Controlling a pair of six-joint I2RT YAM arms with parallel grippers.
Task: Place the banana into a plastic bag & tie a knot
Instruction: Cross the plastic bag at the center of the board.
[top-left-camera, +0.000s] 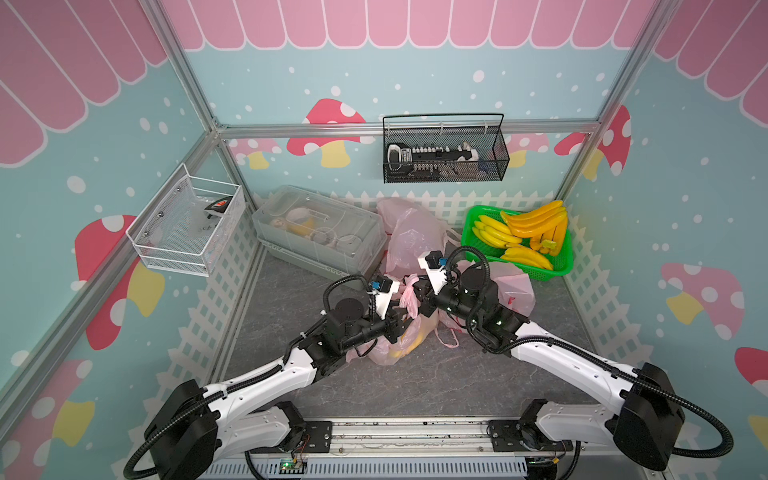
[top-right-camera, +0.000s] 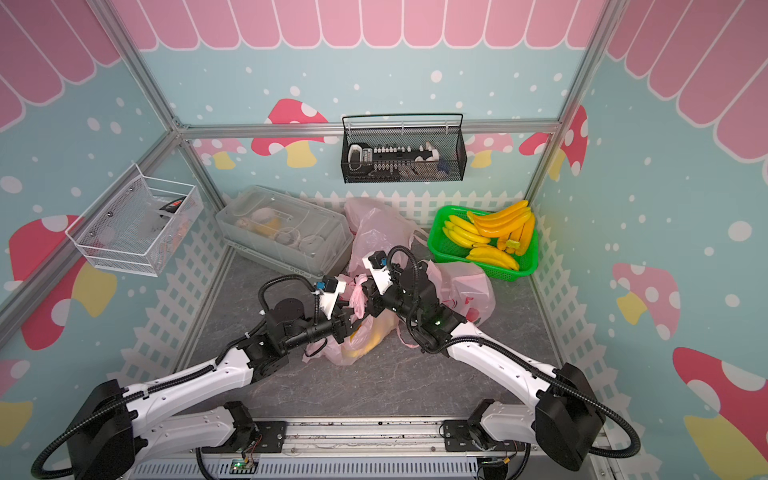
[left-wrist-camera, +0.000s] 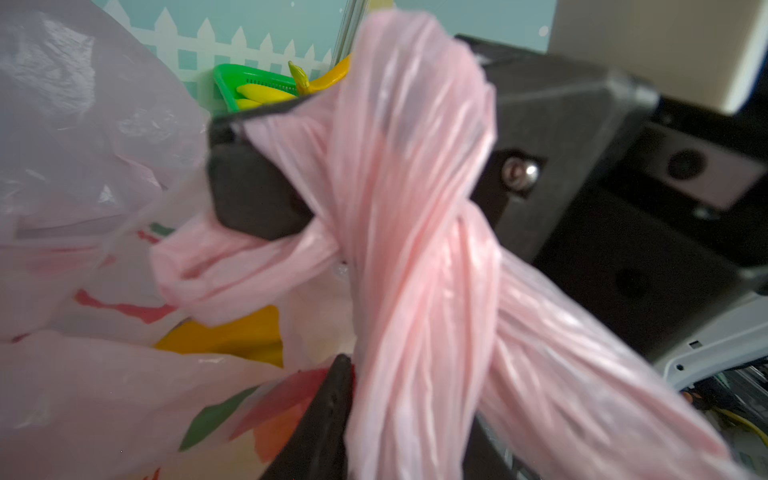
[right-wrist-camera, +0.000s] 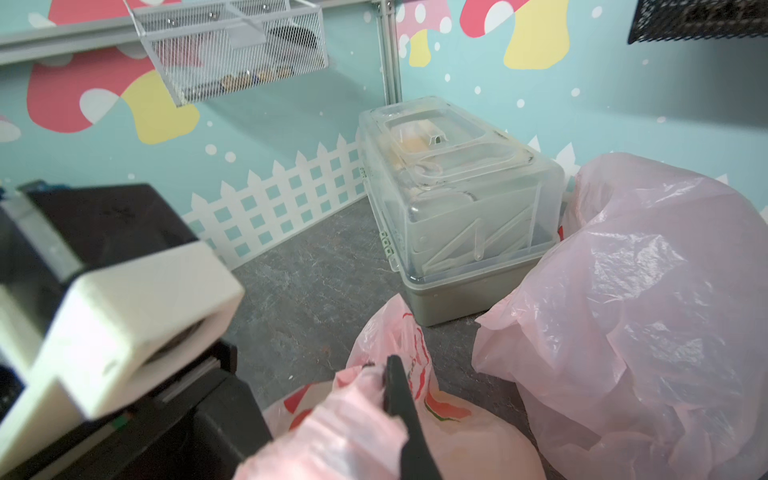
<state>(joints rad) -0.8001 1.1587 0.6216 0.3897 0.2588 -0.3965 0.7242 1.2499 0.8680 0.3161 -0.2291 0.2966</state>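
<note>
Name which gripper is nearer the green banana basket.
Right. The right gripper is at the plastic bag's twisted handles, on the side toward the green basket; the left gripper is across the handles, farther away.

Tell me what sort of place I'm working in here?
Probably a staged robot test booth, not a real shop: cartoon mushroom wall panels on an aluminium frame, a green basket of toy-looking bananas, and mesh baskets hung on the walls.
</note>
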